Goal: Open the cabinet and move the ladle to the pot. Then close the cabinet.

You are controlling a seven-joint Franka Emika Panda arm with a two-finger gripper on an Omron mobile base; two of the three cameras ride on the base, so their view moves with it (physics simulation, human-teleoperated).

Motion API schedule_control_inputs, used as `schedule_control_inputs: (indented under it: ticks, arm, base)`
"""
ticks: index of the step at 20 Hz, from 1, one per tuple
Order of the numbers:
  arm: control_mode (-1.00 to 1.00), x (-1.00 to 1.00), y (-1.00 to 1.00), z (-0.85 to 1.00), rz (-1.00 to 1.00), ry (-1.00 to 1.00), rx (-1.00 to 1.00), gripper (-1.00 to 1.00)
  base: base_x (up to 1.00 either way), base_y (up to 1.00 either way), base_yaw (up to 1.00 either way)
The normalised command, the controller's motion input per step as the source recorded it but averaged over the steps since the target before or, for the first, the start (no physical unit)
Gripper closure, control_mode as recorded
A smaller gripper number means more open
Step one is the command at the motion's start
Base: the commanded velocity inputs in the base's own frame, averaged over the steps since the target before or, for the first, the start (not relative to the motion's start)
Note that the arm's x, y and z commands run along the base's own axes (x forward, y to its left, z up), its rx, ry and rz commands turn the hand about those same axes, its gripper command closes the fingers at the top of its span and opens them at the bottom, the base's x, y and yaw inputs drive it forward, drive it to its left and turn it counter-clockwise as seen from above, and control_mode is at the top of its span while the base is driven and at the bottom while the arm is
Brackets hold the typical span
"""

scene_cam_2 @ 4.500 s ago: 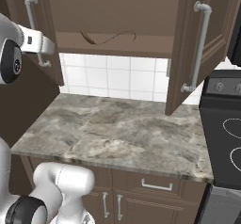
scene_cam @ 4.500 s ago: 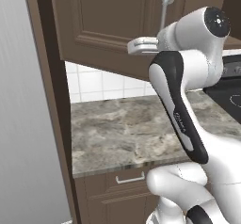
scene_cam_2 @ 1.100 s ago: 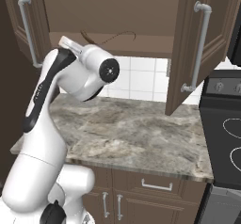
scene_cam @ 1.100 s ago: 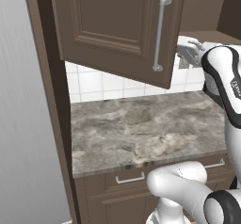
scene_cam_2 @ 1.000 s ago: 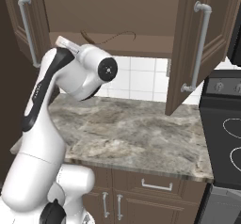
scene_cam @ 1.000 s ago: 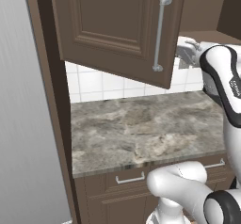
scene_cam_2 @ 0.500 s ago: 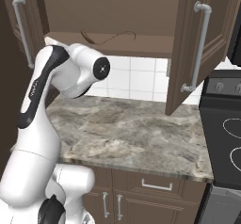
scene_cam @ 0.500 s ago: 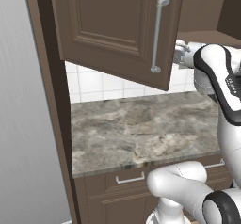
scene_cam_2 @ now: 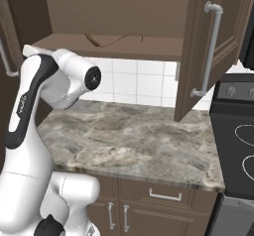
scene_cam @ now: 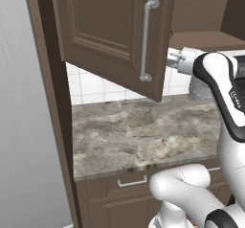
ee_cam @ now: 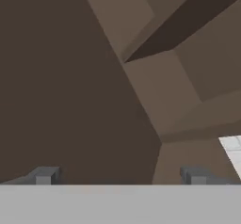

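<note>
**Upper cabinet open, ladle on its shelf, gripper raised to the shelf edge**

The cabinet (scene_cam_2: 119,12) was seen across the top of the right base view with both doors swung out. One door (scene_cam: 115,35) was shown in the upper centre of the left base view, its long silver bar handle (scene_cam: 146,40) running vertically. The other door (scene_cam_2: 211,51) was shown at the upper right of the right base view, with its own bar handle (scene_cam_2: 208,49).

The marbled grey countertop (scene_cam_2: 129,141) was spread across the middle of both base views, backed by white wall tiles (scene_cam_2: 144,84). A black stovetop (scene_cam_2: 238,146) was placed at the right edge of the right base view. Lower cabinets with short handles (scene_cam_2: 163,195) were seen beneath the counter.

The white arm (scene_cam_2: 44,91) was raised at the left of the right base view, its wrist held just below the cabinet shelf.

The gripper (ee_cam: 120,175) was seen at the bottom of the hand view with its fingers (ee_cam: 44,175) spread wide and nothing held between them; brown cabinet surfaces were faced.

The ladle (scene_cam_2: 106,39) was lying on the cabinet shelf, at the upper centre of the right base view, its thin handle curving to the right.
</note>
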Motion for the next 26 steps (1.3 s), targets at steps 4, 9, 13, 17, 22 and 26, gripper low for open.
schedule_control_inputs:
  ticks: [4,9,13,17,22,26]
  arm:
    - [-1.00,-0.42,0.50,0.07,0.08,-0.14,0.00,-1.00]
    - [-1.00,-0.09,0.01,0.19,0.02,-0.13,0.00,-1.00]
    - [-1.00,0.00,-0.64,0.21,-0.03,-0.03,0.00,-1.00]
    - [-1.00,0.01,-1.00,0.17,-0.09,0.00,0.00,-1.00]
    - [-1.00,0.00,-0.96,0.12,-0.07,0.00,0.00,-1.00]
    - [-1.00,0.00,-0.63,0.26,-0.07,0.00,0.00,-1.00]
  base:
    - [0.00,0.00,0.00]
    - [0.00,0.00,0.00]
    - [0.00,0.00,0.00]
    - [0.00,0.00,0.00]
    - [0.00,0.00,0.00]
    - [0.00,0.00,0.00]
